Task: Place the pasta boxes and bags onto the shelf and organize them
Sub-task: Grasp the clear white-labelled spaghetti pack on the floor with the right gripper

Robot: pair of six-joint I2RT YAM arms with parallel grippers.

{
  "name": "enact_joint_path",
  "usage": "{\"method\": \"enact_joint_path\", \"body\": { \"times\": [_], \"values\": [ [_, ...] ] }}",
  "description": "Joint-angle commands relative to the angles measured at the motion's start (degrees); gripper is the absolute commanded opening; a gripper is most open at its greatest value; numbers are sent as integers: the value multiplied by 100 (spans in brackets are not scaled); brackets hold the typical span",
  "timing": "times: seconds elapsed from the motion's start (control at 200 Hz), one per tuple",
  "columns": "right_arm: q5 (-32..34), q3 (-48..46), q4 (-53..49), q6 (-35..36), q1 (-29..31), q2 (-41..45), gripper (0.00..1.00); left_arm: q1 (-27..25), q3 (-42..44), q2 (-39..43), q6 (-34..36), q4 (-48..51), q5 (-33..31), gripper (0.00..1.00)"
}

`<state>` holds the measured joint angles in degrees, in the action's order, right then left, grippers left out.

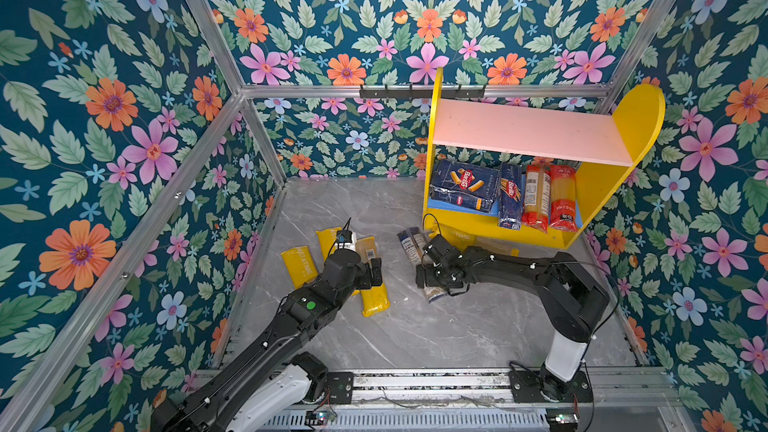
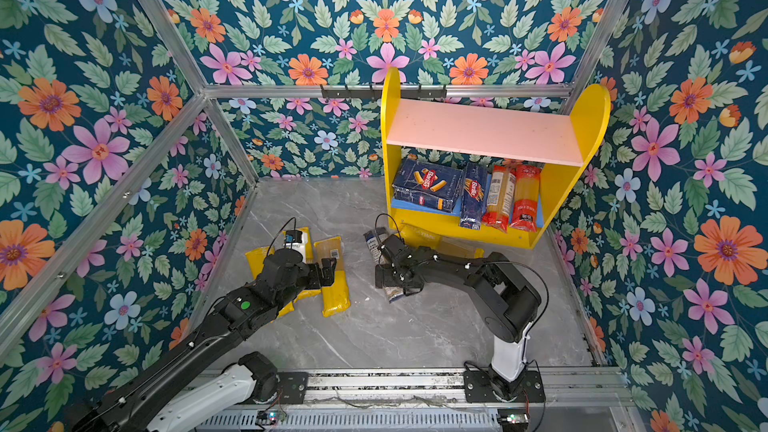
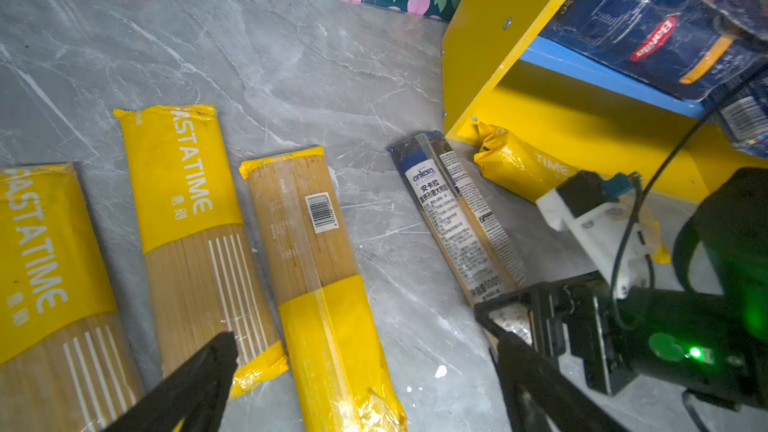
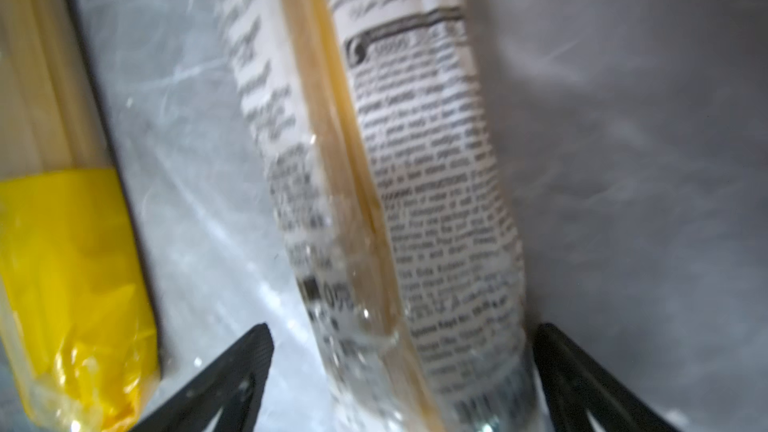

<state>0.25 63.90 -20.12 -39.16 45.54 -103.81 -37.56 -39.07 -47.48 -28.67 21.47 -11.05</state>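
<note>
The step in hand looks like the pick-up of the white-label bag, which lies on the marble floor just in front of the shelf; the right gripper straddles it with jaws spread wide, clasping nothing yet; next it likely needs to lower, close across the packet's width and lift it level toward the blue lower board, beside the red-ended bags; the left gripper hangs agape and empty above the yellow-ended bags

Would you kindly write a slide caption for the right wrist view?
Open right gripper straddles the white-labelled spaghetti bag on the grey table, a yellow-ended bag beside it.
</note>
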Motion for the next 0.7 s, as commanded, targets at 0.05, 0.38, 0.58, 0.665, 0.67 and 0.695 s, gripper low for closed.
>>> {"method": "enact_joint_path", "body": {
  "times": [0.05, 0.38, 0.58, 0.665, 0.67, 0.695],
  "values": [
    [362, -151, -87, -166, 217, 224, 99, 2, 14, 323, -60, 273, -1, 100],
    [1077, 5, 52, 9, 866, -162, 99, -1, 58, 897, -202, 739, -137, 100],
    [1493, 183, -4, -2, 1049, -553, 99, -1, 57, 925, -208, 823, -95, 100],
    [1621, 193, -11, -56, 1060, -626, 99, 1, 49, 912, -202, 799, -82, 100],
    [1624, 193, -10, -57, 1061, -629, 99, 2, 49, 910, -201, 798, -86, 100],
    [1646, 193, -1, -65, 1055, -650, 99, 3, 45, 895, -190, 789, -82, 100]
  ]
}}
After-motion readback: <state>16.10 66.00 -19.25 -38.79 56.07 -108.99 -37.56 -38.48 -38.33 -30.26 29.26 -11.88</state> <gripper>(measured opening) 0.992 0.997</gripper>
